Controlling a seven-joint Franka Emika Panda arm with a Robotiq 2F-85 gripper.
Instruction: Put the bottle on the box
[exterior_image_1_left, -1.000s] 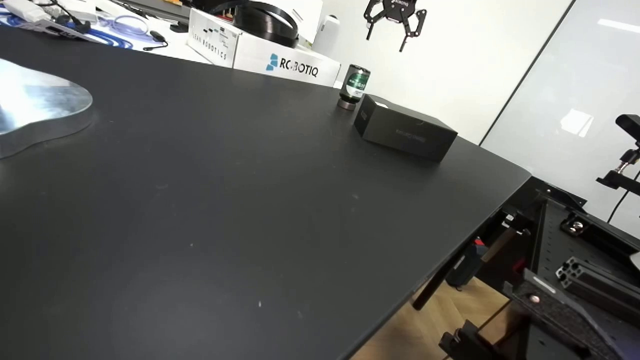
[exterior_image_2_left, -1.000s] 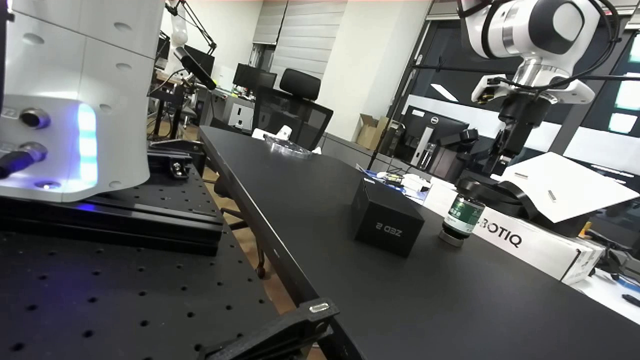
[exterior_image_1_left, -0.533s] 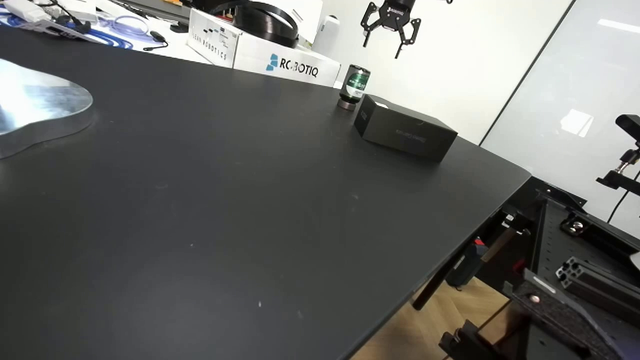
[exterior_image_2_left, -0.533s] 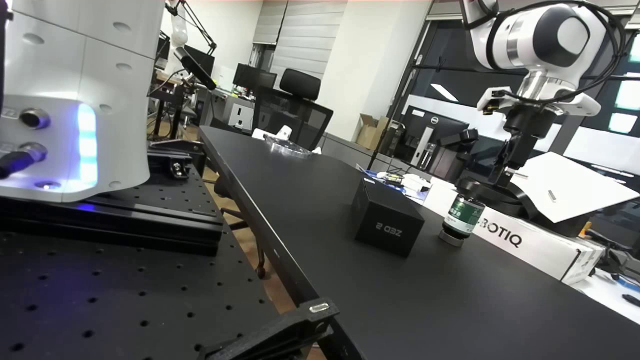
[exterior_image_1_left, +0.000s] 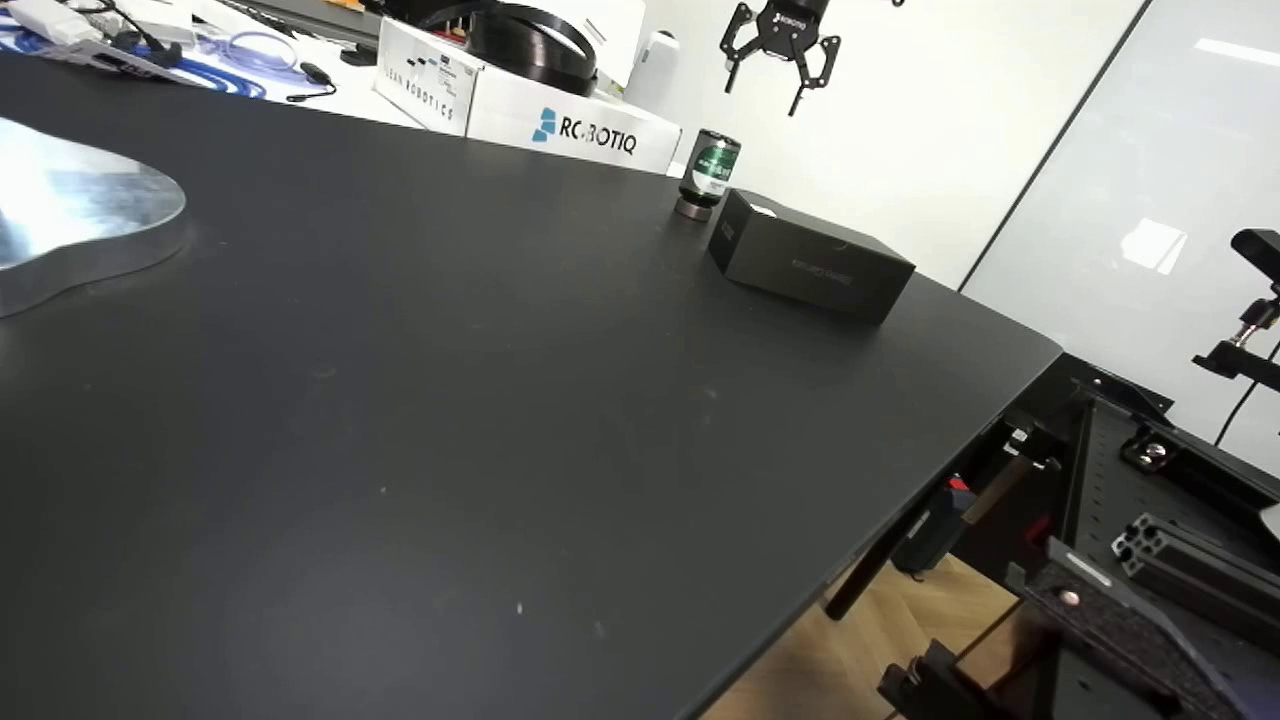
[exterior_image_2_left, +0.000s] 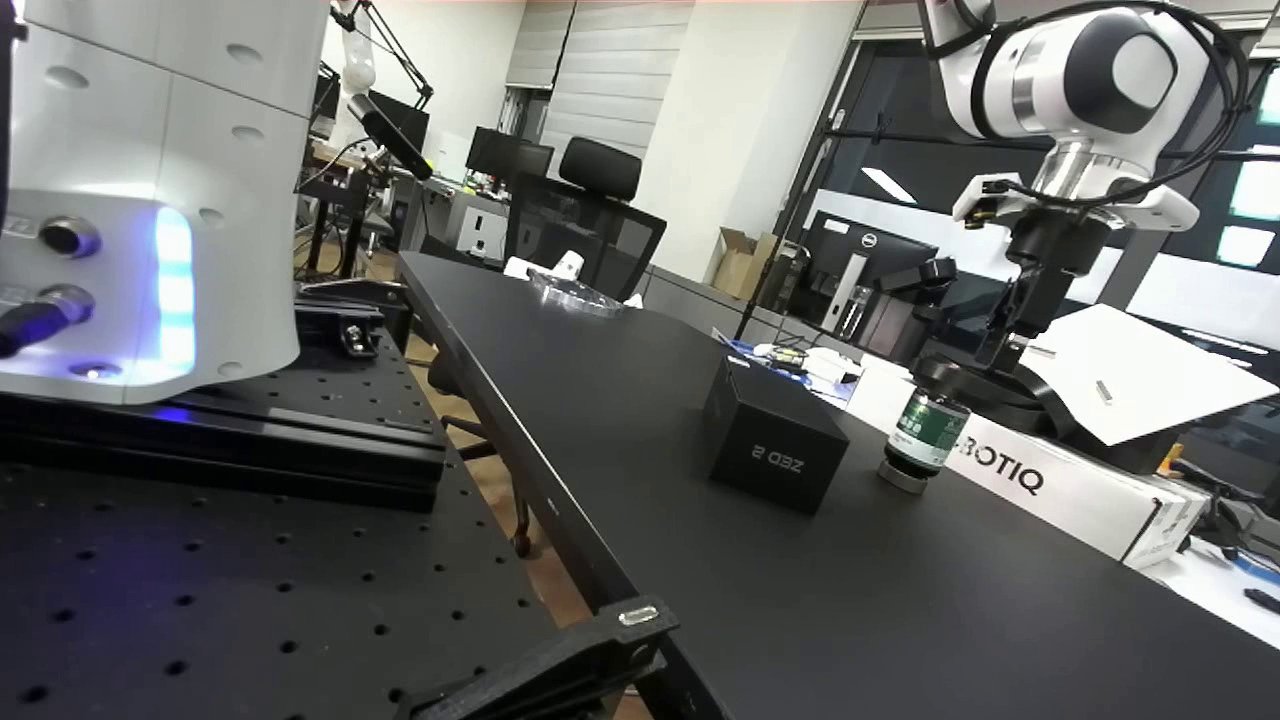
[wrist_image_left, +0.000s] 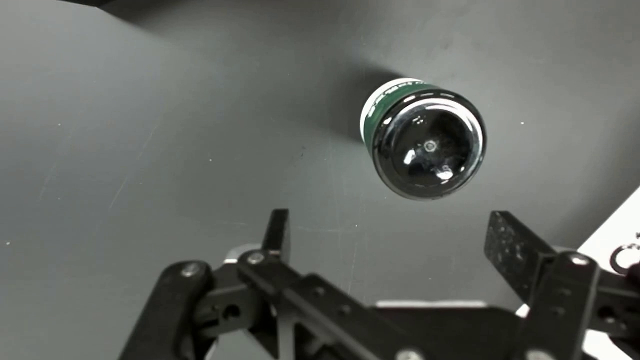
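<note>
The bottle stands upside down on its grey cap on the black table, in both exterior views (exterior_image_1_left: 711, 165) (exterior_image_2_left: 925, 435). It is dark with a green and white label. The wrist view shows its round shiny base from above (wrist_image_left: 427, 145). The black box lies close beside the bottle in both exterior views (exterior_image_1_left: 815, 255) (exterior_image_2_left: 770, 435); its top is bare. My gripper is open and empty, raised above the bottle and apart from it, in both exterior views (exterior_image_1_left: 762, 100) (exterior_image_2_left: 995, 365). In the wrist view the bottle shows beyond the space between the fingertips (wrist_image_left: 390, 215).
A white box with Robotiq lettering (exterior_image_1_left: 575, 130) stands behind the table near the bottle, with a black ring-shaped item (exterior_image_1_left: 530, 45) on it. A white panel (exterior_image_2_left: 1140, 370) leans there too. A shiny flat object (exterior_image_1_left: 90, 190) lies at the table's far end from the box.
My gripper has come down a little toward the bottle since a second ago and has barely moved in the last half second. It has stayed open. The bottle and box have not moved.
</note>
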